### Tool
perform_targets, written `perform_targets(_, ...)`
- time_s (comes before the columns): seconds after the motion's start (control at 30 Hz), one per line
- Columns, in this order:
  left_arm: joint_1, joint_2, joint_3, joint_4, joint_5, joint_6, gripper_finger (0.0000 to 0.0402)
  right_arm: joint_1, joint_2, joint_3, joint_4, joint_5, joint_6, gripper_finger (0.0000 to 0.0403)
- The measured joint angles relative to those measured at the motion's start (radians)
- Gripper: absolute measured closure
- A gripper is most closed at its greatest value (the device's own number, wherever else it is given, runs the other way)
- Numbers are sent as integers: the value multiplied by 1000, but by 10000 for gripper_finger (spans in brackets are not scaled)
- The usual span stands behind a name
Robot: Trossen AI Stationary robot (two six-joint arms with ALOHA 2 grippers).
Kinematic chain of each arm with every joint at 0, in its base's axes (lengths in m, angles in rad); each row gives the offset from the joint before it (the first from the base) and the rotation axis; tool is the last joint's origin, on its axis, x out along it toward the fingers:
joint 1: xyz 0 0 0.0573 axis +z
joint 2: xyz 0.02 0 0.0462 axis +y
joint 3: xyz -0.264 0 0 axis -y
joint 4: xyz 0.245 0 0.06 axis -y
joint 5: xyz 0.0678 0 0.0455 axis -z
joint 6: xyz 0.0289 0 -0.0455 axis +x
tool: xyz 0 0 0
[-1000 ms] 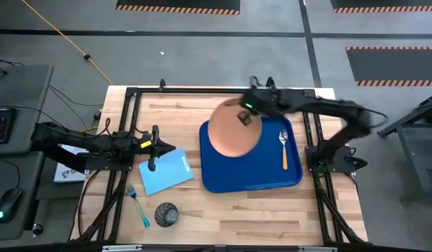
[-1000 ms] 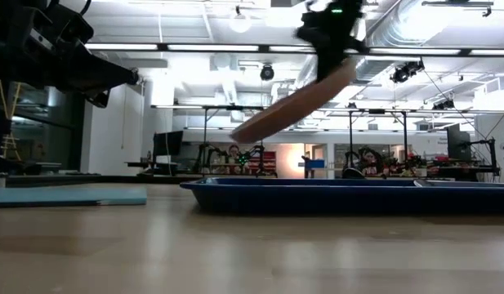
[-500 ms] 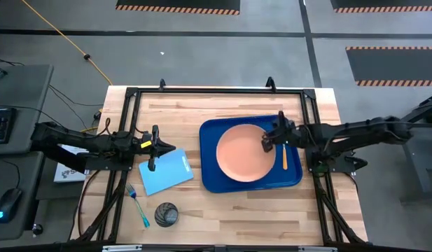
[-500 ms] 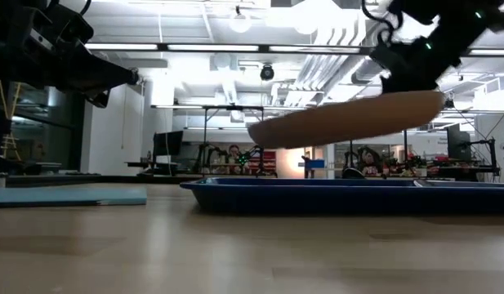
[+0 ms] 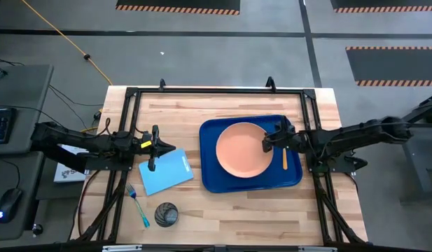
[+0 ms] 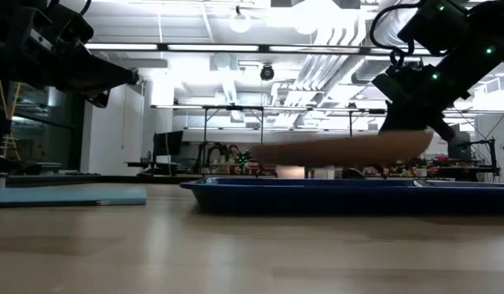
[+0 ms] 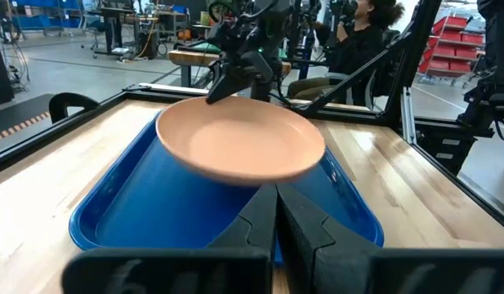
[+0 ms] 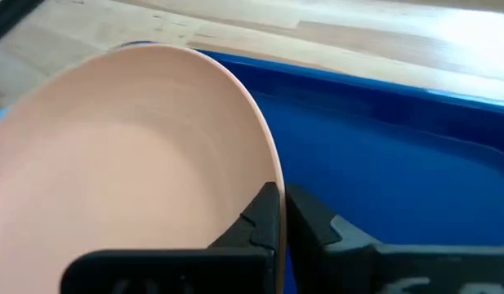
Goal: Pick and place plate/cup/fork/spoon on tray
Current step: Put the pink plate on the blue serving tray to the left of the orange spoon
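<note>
While the right end effector (image 5: 267,143), clamped on the plate (image 5: 242,150), is hovering it over the tray (image 5: 210,178), the spoon (image 5: 284,151) is already lying there. Fork (image 5: 138,206) and cup (image 5: 166,214) (7 o'clock of the counter (image 5: 223,217)) are waiting; the left end effector (image 5: 154,148) is idling pressed together.

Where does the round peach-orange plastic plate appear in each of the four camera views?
High view: peach-orange plate, over the tray's middle.
Low view: plate edge-on, just above the tray.
Left wrist view: plate centre, above the tray.
Right wrist view: plate fills the left, held at its rim by the right gripper.
Shared landmark: dark blue rectangular tray.
</note>
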Motion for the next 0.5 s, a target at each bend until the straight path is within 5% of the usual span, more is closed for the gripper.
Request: perform_targets(0.5,0,0,0,0,0,0,401,3,260,0,232,-6,23,403)
